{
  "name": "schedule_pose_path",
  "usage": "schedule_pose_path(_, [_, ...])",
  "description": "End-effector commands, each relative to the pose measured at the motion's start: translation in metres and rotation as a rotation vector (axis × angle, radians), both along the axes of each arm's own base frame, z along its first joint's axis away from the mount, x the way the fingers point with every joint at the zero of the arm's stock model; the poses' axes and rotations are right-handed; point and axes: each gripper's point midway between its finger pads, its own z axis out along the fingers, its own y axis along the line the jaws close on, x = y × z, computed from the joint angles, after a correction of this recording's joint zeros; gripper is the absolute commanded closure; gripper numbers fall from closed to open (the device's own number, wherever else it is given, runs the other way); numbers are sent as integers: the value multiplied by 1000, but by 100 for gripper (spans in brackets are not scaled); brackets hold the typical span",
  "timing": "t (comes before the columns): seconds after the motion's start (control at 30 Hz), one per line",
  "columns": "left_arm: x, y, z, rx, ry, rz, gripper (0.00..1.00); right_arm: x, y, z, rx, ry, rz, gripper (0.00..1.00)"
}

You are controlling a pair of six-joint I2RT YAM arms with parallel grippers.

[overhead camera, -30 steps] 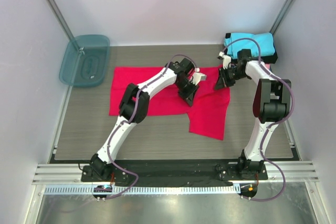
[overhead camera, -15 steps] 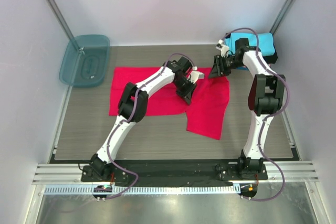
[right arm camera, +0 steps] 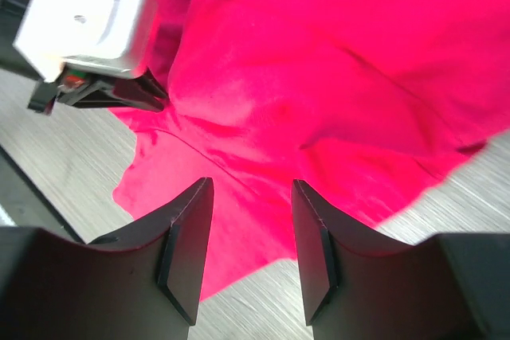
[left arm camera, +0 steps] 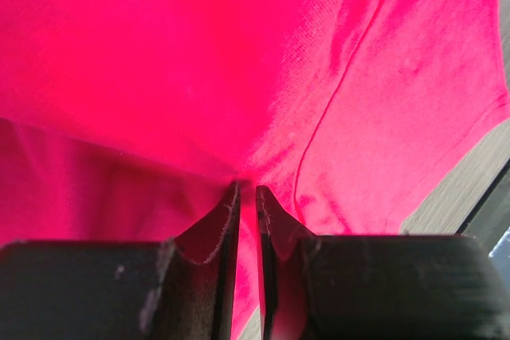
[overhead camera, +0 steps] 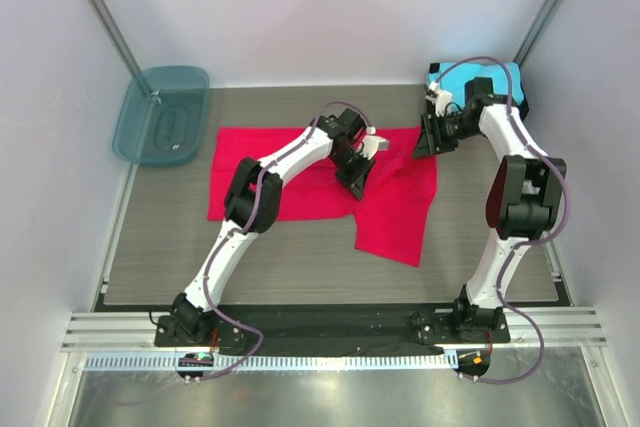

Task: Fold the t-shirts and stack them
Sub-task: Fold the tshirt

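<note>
Pinching a ridge of the red t-shirt, the left gripper sits mid-garment w/ fingers all but shut and cloth bunched betw. them. Nearest the arm bases, the shirt's lower flap lies flat on the table; the rest spreads left. Further back, the right gripper is over the shirt's far-right corner, fingers apart, nothing held; can't tell if it touches the cloth. Beyond it the cyan t-shirt sits folded in the far-right corner, w/ the teal bin far left.

Risks, imo: the left grip looks thin, so a pull could slip off or drag only the top layer, skewing the fold. If the right closes off the hem, it grabs nothing. The wrists are near each other, so crossed paths could collide.
</note>
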Motion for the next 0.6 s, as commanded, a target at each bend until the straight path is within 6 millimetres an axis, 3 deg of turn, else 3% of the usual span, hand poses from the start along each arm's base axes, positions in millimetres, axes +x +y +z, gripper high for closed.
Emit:
schedule_pose_path(0.0, [13, 5, 30, -13, -92, 6, 85, 3, -3, 34, -29, -133, 17, 50])
schedule_pose_path(0.1, [17, 2, 48, -36, -132, 9, 76, 4, -3, 31, -24, -121, 12, 50])
schedule_pose_path(0.2, [18, -1, 51, -40, -141, 6, 70, 5, -4, 27, -28, -110, 10, 50])
schedule_pose_path(0.4, [7, -12, 47, -56, -113, -17, 69, 1, -4, 18, -32, -88, 19, 50])
schedule_pose_path(0.57, [10, -29, 53, -91, -142, -30, 73, -11, -9, 8, -68, -65, 34, 50])
